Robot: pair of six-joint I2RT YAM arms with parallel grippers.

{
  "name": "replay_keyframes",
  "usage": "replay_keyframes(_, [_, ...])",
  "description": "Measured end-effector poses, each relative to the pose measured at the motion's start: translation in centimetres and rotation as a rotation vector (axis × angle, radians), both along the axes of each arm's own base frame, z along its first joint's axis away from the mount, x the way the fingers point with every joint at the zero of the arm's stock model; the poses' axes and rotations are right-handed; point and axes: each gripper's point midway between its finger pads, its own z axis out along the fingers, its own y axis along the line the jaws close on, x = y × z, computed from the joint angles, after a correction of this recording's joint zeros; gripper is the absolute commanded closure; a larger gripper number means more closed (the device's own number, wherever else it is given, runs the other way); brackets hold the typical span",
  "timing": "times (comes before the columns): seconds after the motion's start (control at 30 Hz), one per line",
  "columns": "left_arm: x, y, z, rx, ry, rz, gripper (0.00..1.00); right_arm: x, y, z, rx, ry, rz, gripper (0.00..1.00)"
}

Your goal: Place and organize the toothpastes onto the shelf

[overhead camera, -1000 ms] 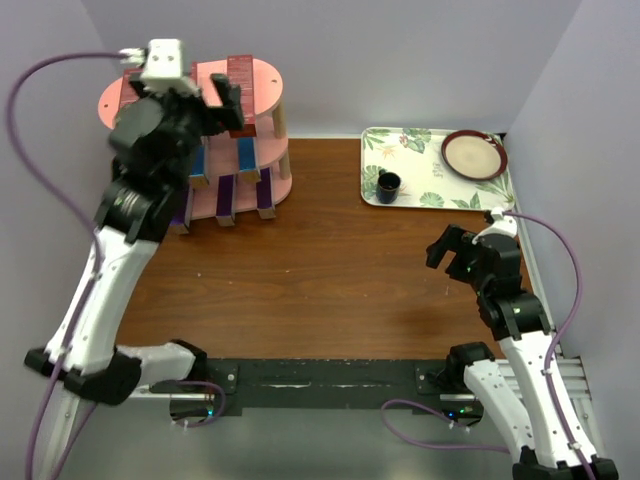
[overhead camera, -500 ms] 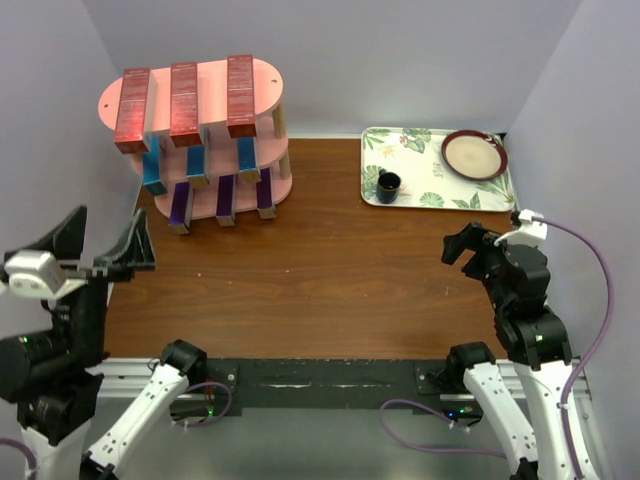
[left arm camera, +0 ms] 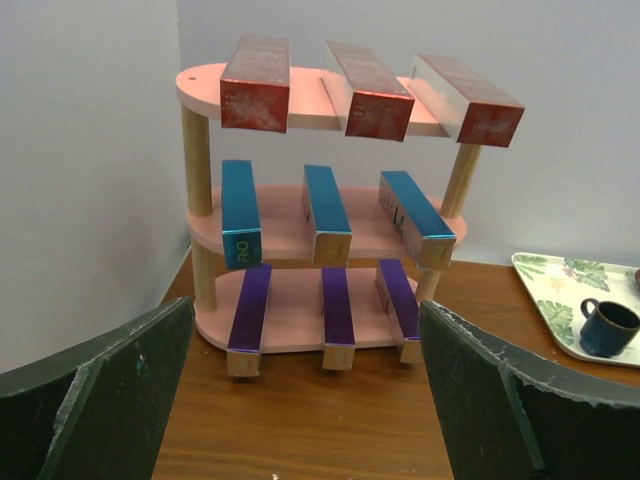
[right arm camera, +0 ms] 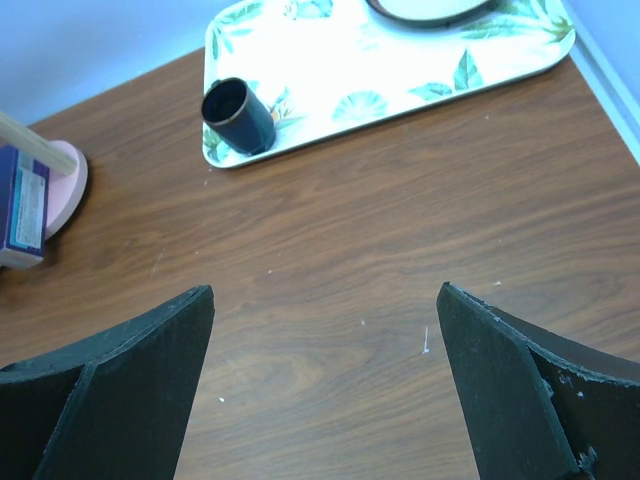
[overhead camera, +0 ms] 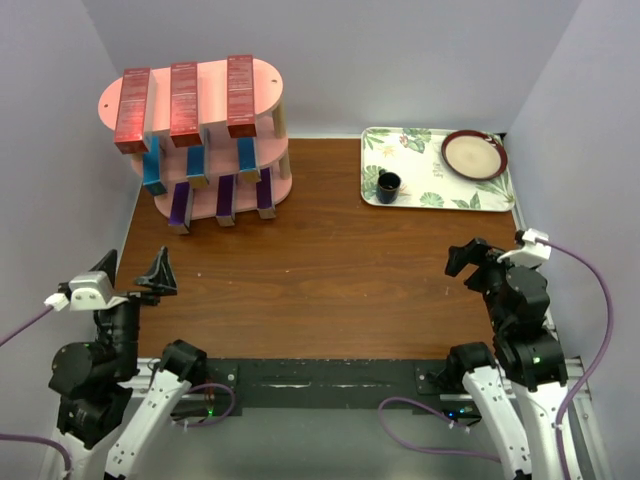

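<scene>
Toothpastes (left arm camera: pixel 330 215) fill the pink shelf (overhead camera: pixel 268 80) at the far left corner of the table (overhead camera: pixel 320 270), lying across its oval boards with their ends over the front edge: three red cartons (overhead camera: pixel 183 103) on the top tier, three blue cartons (left arm camera: pixel 240 210) on the middle one, three purple cartons (left arm camera: pixel 337 305) on the bottom. We see the left gripper (overhead camera: pixel 131 270) high at the near left edge, jaws spread wide and holding nothing, facing the shelf with a stretch of brown wood between them; the right gripper (right arm camera: pixel 325 292) hangs near the right edge, also wide and empty, well apart from the shelf. Far right sits a floral tray (overhead camera: pixel 425 170) carrying a dark cup (overhead camera: pixel 388 185) and a brown-rimmed plate (overhead camera: pixel 474 154). From above, the top board covers much of the blue and purple cartons, so we catch only their front ends. In the right wrist view the shelf shows only as a corner of its bottom board with one carton end at the left edge, and the plate is cut off at the top; in the left wrist view the tray runs off the right side. We cannot read the print on the cartons
</scene>
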Motion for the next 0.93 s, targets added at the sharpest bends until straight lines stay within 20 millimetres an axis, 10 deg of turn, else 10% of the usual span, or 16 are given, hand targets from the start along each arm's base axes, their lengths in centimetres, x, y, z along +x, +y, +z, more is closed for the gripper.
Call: replay_keyframes(0.93, [1.02,0.46,-1.12,-0.015,0.015,0.052,0.0,-0.27,-0.51,0.6,-0.007,-0.034,-0.024,0.02])
